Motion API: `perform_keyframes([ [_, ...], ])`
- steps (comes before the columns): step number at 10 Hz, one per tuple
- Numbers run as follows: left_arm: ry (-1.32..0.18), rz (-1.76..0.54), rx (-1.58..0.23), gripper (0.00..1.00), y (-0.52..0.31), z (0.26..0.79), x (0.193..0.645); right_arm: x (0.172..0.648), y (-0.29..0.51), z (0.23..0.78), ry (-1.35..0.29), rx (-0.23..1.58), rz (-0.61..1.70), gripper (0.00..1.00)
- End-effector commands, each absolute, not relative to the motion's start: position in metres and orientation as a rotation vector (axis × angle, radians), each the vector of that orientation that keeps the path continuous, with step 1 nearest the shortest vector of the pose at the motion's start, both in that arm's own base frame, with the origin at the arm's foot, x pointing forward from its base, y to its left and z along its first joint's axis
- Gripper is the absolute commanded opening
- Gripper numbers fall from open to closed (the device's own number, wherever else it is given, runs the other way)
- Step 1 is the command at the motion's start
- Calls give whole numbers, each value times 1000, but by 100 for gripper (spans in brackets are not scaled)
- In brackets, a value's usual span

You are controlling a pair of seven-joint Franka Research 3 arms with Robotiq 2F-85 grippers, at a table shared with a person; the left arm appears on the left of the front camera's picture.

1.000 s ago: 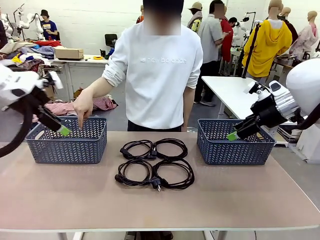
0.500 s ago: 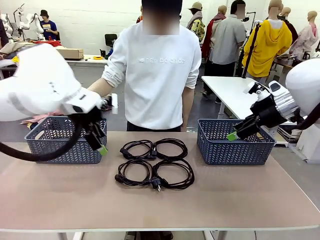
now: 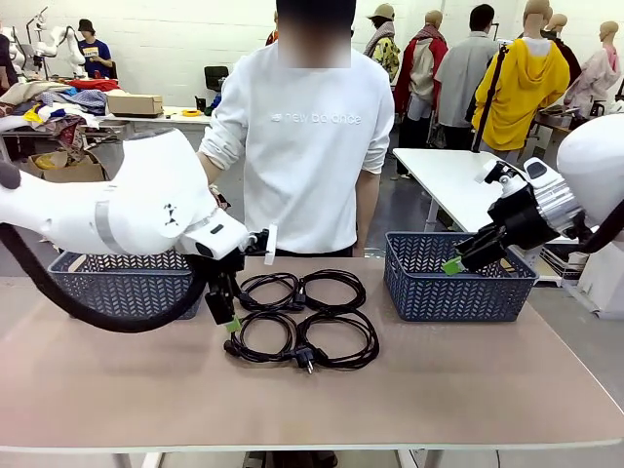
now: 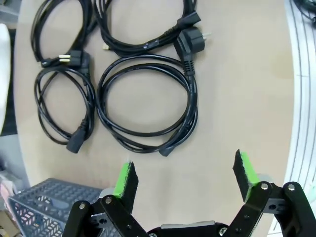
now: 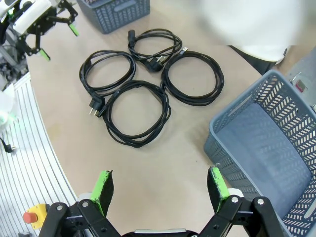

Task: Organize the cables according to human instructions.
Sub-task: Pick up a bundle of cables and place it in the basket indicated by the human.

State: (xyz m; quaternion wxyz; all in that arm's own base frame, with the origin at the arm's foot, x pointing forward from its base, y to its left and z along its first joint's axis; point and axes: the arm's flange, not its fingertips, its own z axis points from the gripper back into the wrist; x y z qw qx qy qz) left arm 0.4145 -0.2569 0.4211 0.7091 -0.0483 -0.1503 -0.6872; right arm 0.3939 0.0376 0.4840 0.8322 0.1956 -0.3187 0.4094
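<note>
Front view: the left pincer (image 3: 231, 322) hangs released just beside the four coiled cables (image 3: 297, 292), which lie mid-worktop (image 3: 487, 390) between the left basket (image 3: 117, 292) and the right basket (image 3: 458, 292). The right pincer (image 3: 451, 264) hovers by the right basket.

Left wrist view: the jaws stand wide over bare worktop, near the closest coil.

Right wrist view: the jaws are released, with the cables farther off.

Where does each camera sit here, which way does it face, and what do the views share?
Front view: between the arms, facing across the table at the person; left gripper beside the cables, right gripper by the right basket.
Left wrist view: on the left wrist, looking down on the cables; its open fingers rise from below.
Right wrist view: on the right wrist, looking down at cables and right basket; its open fingers show.
Shared: all three show the four cables.
</note>
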Motion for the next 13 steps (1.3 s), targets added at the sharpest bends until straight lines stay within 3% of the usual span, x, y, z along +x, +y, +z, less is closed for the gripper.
perform_keyframes([
  [1, -333, -1521, -83, 100, -248, 431, 418, 398, 36, 484, -697, 430, 890, 100],
  [7, -331, -1527, -106, 100, -258, 420, 414, 398, 36, 484, -697, 430, 890, 100],
  [13, -178, -1623, -93, 100, -308, 383, 446, 398, 36, 484, -697, 430, 890, 100],
])
